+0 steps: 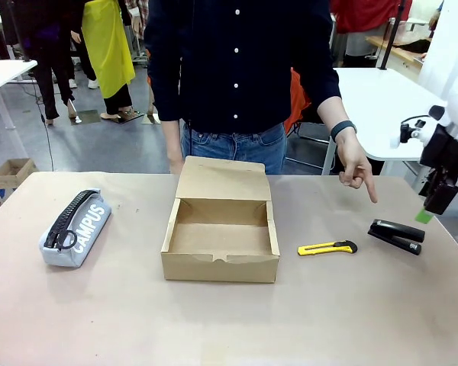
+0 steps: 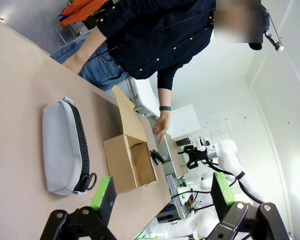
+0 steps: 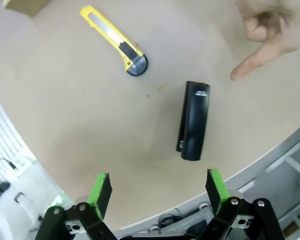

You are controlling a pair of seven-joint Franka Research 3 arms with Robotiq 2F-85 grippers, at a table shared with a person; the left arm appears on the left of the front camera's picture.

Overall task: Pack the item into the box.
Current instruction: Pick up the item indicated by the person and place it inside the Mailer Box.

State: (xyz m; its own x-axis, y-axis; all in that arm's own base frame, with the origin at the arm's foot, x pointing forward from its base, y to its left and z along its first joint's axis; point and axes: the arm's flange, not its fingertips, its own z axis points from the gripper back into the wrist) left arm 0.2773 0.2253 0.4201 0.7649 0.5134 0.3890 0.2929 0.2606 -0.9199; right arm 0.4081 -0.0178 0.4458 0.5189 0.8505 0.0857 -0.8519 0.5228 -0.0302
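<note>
Black stapler lies on the table near its right edge, well right of the open cardboard box and beyond the yellow knife. A person's hand points down at it. Your right gripper hangs just beside and above it, so it is the nearer one.

Left wrist view: left gripper spread, empty, box ahead.

Right wrist view: right gripper spread, empty. Stapler lies ahead, offset toward one finger, long axis running away from you. The fingers would close across its narrow width.
</note>
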